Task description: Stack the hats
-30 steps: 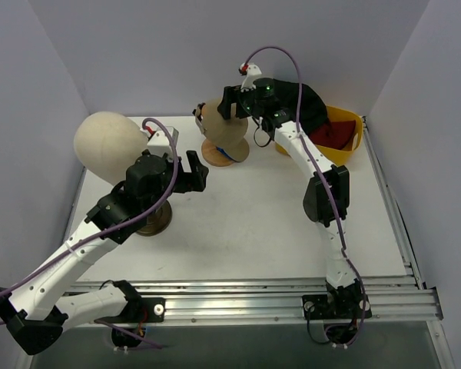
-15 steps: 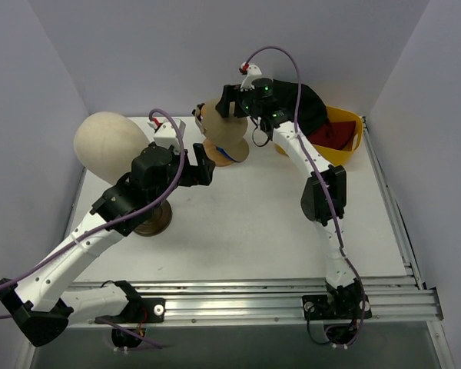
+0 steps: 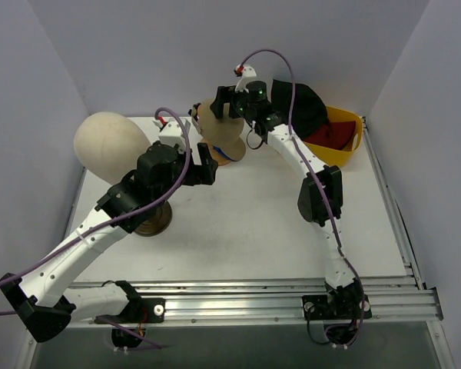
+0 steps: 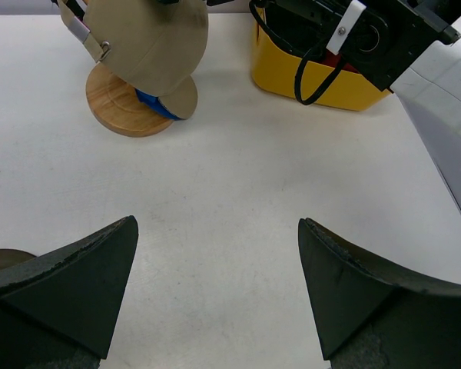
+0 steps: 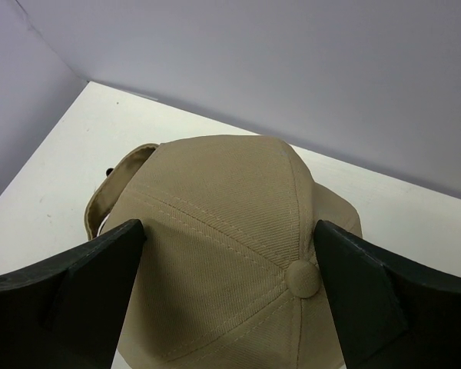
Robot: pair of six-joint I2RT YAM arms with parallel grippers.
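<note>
The tan cap [image 3: 217, 129] sits on the wooden stand [image 4: 117, 98] at the back of the table. A strip of the bright blue cap [image 4: 158, 104] shows under its brim. My right gripper [image 5: 229, 224] is open just above the tan cap [image 5: 215, 231], one finger on each side of the crown. The black bucket hat [image 3: 303, 104] lies over the back of the yellow bin [image 3: 350, 146], and the dark red bucket hat [image 3: 332, 137] lies inside the bin. My left gripper [image 4: 217, 223] is open and empty over bare table, just in front of the stand.
The cream mannequin head [image 3: 107, 146] stands at the left on its round base [image 3: 152, 223], beside my left arm. Grey walls close the table at the back and on both sides. My right arm reaches across the middle toward the stand.
My left gripper has moved back and right, closer to the stand. My right gripper has opened wider over the tan cap and shifted slightly left.
</note>
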